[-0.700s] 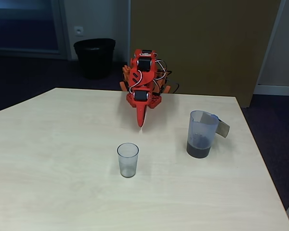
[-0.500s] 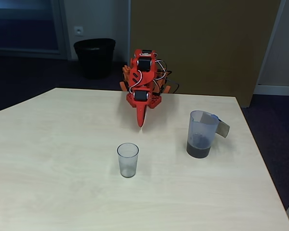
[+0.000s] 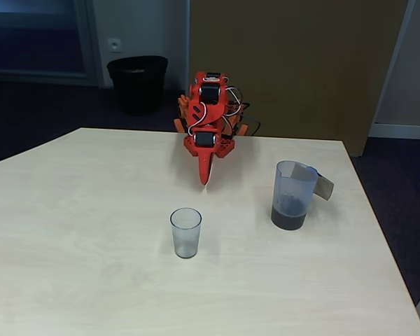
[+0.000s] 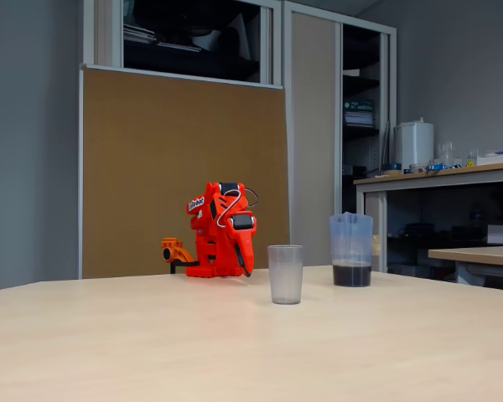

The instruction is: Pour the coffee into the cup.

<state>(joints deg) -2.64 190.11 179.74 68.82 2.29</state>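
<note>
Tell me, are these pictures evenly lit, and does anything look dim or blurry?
High fixed view: the table is bright and evenly lit, shadows faint, the floor around the bin dark. Low fixed view: dimmer and softer; the cup and jug look murky, the shelves behind lack detail.

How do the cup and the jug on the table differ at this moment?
The cup looks empty, while the jug holds dark coffee at its bottom. The jug is taller and bluish; the cup is shorter and greyish. The jug has a spout and a grey handle; the cup has neither. Both are see-through, stand upright on the table, and are untouched by the gripper.
</note>
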